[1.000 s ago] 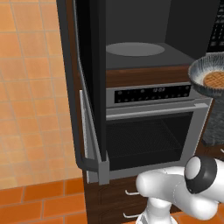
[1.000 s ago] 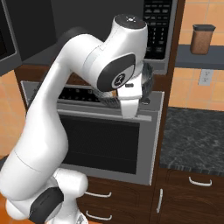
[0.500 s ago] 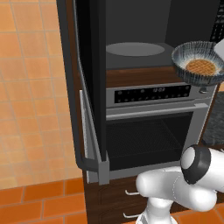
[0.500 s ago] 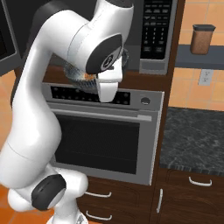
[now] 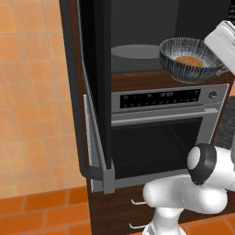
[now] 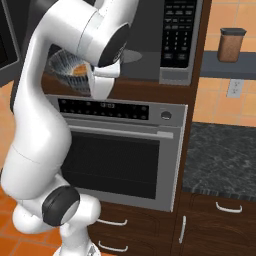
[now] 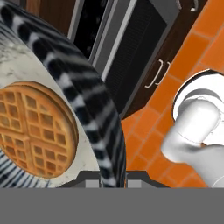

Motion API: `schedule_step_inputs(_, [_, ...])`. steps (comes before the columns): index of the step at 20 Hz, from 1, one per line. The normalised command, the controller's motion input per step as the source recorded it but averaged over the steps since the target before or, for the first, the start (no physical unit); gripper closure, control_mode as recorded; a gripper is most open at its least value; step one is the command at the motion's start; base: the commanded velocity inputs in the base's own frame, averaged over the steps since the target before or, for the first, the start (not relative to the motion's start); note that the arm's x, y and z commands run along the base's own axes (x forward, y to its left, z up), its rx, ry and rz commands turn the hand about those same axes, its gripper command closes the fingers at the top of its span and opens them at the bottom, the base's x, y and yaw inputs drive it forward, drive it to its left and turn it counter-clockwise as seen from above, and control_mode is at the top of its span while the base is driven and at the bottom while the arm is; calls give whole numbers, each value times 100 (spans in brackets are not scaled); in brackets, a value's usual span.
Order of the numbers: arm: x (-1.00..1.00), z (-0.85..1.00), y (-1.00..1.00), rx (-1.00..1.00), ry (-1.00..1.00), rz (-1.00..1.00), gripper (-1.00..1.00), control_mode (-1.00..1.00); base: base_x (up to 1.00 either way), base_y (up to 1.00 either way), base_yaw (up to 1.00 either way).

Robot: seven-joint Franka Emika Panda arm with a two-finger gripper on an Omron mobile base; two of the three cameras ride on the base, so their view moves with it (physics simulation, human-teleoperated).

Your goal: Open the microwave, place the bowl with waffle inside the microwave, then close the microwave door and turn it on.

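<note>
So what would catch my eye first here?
Probably the bowl with a golden waffle in it, held in the air by the gripper at the mouth of the open microwave, above the oven. Next, the microwave door, swung wide open to the left.

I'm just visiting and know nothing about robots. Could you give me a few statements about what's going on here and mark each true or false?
1. The microwave door is swung open. True.
2. The bowl already sits on the turntable. False: it is held in the air in front of the opening, to the right of the turntable.
3. A waffle lies in the bowl. True.
4. The claw is open and holds nothing. False: it is shut on the bowl's rim.
5. The oven below the microwave has its door open. False: it is closed.
</note>
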Motion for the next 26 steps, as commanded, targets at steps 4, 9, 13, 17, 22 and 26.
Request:
schedule_step_inputs(4, [14,0,32,9,-3,-6,100,-100,0,0,0])
schedule_step_inputs(9, [50,0,37,10,-4,-10,100,-100,0,0,0])
schedule_step_inputs(13, [65,0,35,3,-11,-7,100,-100,0,0,0])
schedule_step_inputs(17, [75,0,3,0,-22,0,100,-100,0,0,0])
schedule_step_inputs(22, [91,0,7,0,-16,0,100,-100,0,0,0])
schedule_step_inputs(26, [82,10,6,0,-3,0,100,-100,0,0,0])
